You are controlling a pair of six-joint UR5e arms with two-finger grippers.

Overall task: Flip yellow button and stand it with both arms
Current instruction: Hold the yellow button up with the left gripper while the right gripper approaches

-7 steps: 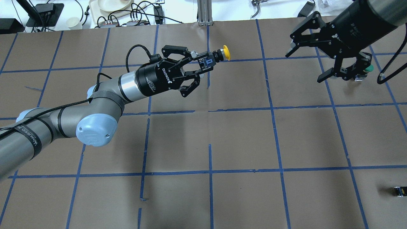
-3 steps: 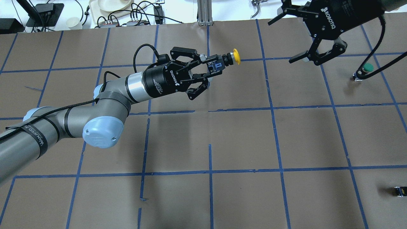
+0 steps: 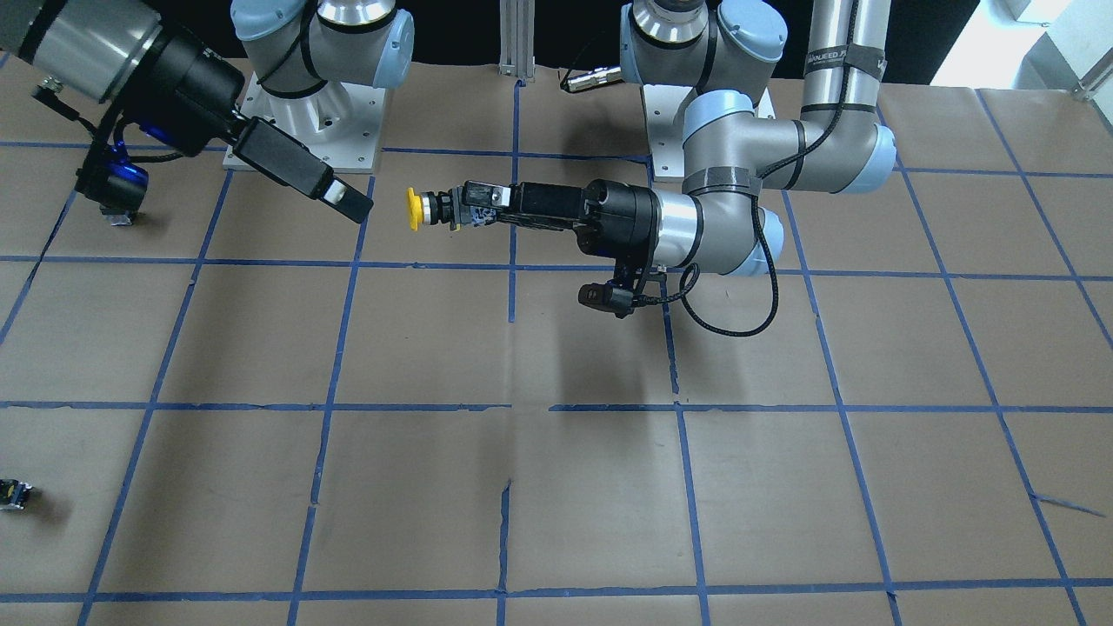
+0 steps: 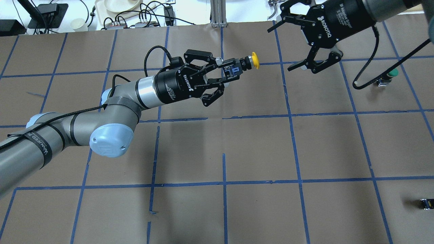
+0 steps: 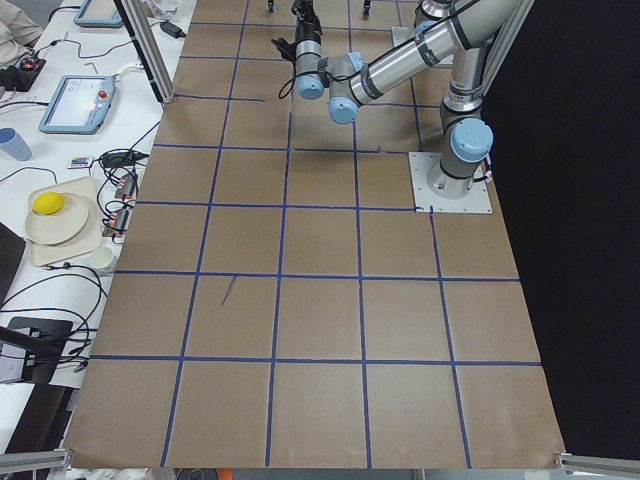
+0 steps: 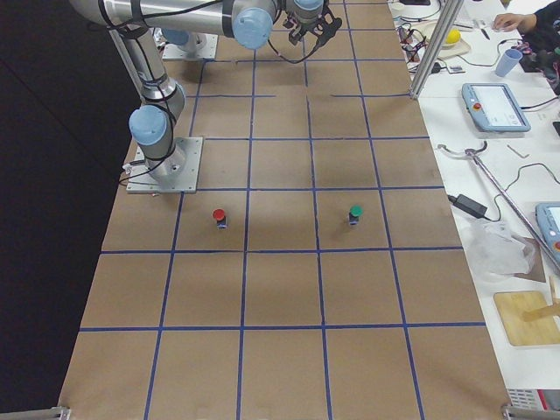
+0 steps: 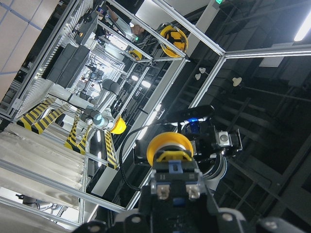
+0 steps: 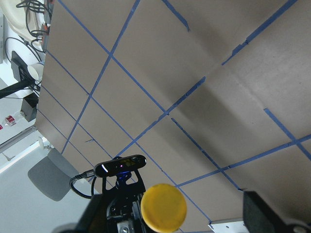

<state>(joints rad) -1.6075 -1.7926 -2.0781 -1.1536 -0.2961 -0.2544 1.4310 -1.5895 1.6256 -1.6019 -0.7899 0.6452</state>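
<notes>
Holding the button (image 4: 242,65) by its black body, my left gripper (image 4: 232,71) is clamped on it, clear of the bench (image 4: 257,145), with the yellow cap pointing at the right gripper (image 4: 281,49). That leaves the cap end free for a hand-over, I judge; the right gripper hangs nearby, jaws spread and empty.
</notes>
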